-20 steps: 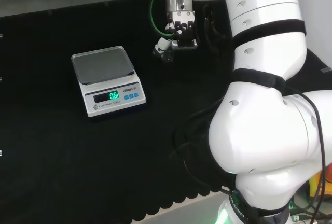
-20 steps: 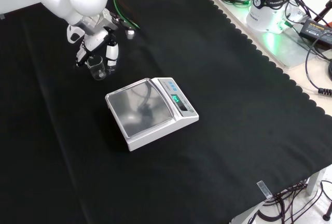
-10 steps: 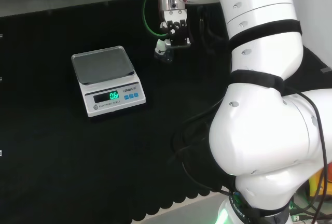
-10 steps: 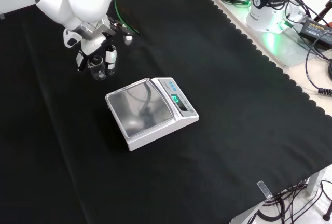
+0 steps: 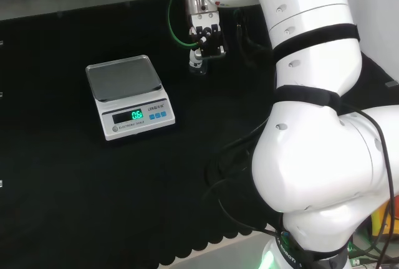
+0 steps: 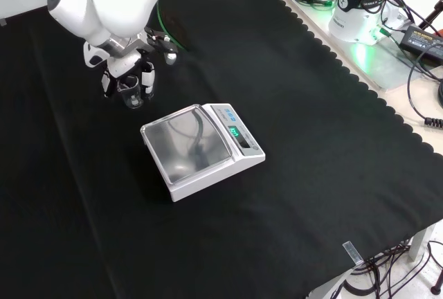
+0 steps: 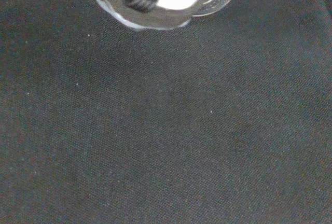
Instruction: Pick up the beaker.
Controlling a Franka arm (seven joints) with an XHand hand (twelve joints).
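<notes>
Overhead, the front view gives the plainest account: the hand (image 6: 128,70) hangs from the white arm (image 6: 104,1) over the black cloth (image 6: 311,140), and a small clear beaker (image 6: 130,95) stands upright between its downward fingers (image 6: 147,77), one on each side of the glass. Whether those fingers actually touch the wall cannot be told; they look closed in around it rather than spread. The beaker's base seems to be at cloth level, just beyond the far left corner of the digital scale (image 6: 201,150).

The head view shows the hand (image 5: 207,38) from behind, so the beaker (image 5: 197,66) is a faint glint below the fingertips, to the right of the scale (image 5: 128,94) and apart from it. That view does show the scale's lit green display and bare steel pan.

The wrist view offers the beaker's rim (image 7: 161,1) close up against the cloth. Nothing can be made out inside the glass in any view.
</notes>
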